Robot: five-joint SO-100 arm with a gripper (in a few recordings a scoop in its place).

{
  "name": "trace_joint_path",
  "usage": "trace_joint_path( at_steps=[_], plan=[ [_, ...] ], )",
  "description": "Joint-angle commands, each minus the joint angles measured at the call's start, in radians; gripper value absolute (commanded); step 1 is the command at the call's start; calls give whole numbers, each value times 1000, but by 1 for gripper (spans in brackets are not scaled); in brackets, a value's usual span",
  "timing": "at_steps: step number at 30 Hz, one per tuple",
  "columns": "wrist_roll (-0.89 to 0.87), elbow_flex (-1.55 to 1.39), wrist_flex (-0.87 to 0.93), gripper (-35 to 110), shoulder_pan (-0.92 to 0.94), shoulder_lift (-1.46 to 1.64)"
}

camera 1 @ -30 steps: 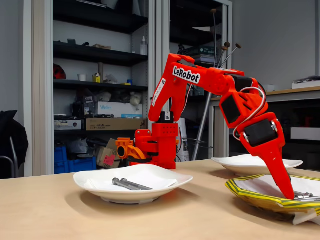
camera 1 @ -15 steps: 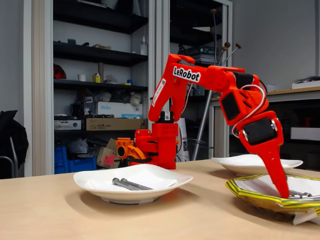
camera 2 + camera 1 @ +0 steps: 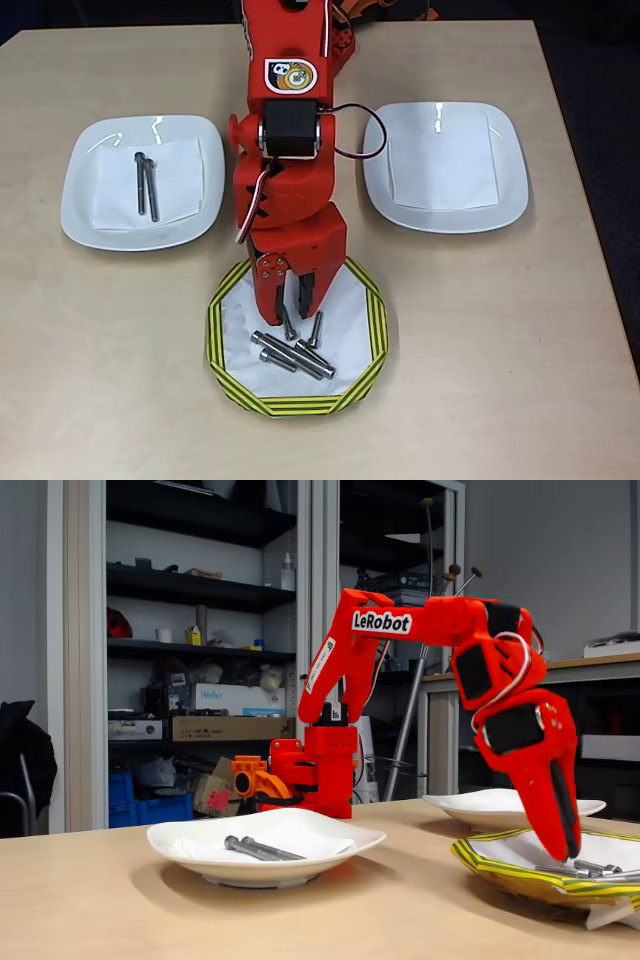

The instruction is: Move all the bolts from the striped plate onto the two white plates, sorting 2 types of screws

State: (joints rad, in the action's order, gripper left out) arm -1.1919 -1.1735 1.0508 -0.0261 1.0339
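Overhead, a bolt [image 3: 287,322] lies between the claw's [image 3: 296,301] fingers.

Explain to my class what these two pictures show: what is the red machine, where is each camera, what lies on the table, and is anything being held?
The red machine is a small robot arm bolted at the back of a wooden table. Its tip is a two-finger gripper, a kind of pincer.

The fixed view looks from table height at the front; the overhead view looks straight down.

Three plates lie on the table. In the overhead view, the left white plate holds two long bolts side by side on a paper square. The right white plate holds only paper. The striped plate, yellow with dark stripes, lies nearest the front and carries several loose bolts, long and short.

The gripper is over the striped plate, fingers slightly apart on either side of one bolt. It does not look clamped yet.
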Motion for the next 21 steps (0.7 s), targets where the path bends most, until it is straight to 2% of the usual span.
trace_joint_path(
  at_steps=[1, 21],
  plan=[
    [-23, 25, -8, 8, -8, 29],
    [0, -38, -78, 6, 40, -21]
  ],
)
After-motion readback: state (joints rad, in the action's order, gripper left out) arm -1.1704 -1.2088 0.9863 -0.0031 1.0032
